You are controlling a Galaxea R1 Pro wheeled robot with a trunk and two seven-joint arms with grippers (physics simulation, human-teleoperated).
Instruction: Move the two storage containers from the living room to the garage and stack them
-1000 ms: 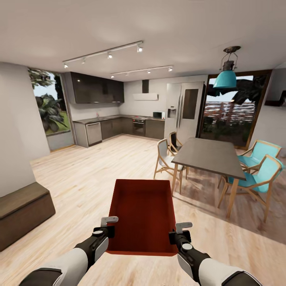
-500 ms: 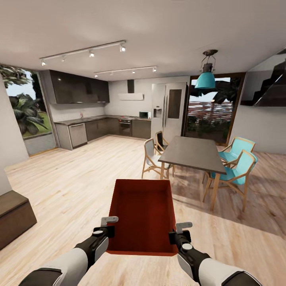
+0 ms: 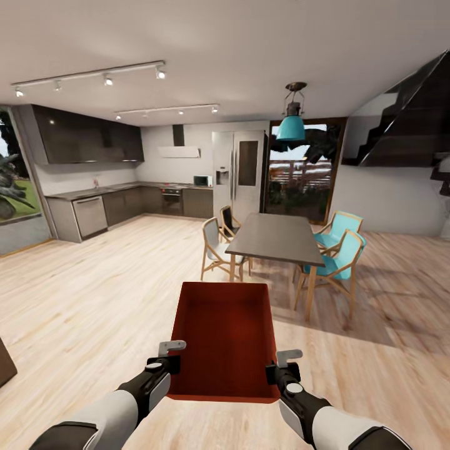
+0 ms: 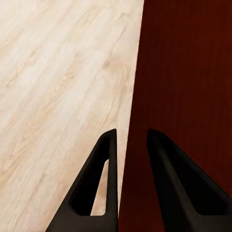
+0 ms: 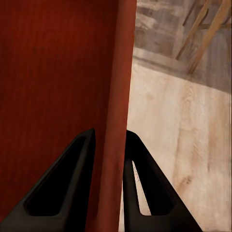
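Note:
One orange-red storage container (image 3: 225,337), open-topped and empty, hangs in front of me above the light wood-plank floor (image 3: 94,294). My left gripper (image 3: 170,356) is shut on its left wall near the close end. My right gripper (image 3: 282,365) is shut on its right wall. In the left wrist view the left gripper (image 4: 131,131) has its dark fingers either side of the red container wall (image 4: 188,72). The right wrist view shows the right gripper (image 5: 110,131) pinching the container rim (image 5: 118,63). The garage is out of view.
A grey dining table (image 3: 275,234) stands ahead to the right, with teal chairs (image 3: 334,262) and pale chairs (image 3: 215,247) around it. Dark kitchen units (image 3: 94,209) and a fridge (image 3: 240,169) line the far wall. A staircase (image 3: 406,125) rises at right. A bench corner (image 3: 4,365) is at left.
The whole view has swung to the right: kitchen, table and bench sit further left in the picture, and the staircase has come in. Both grippers keep the same hold on the container.

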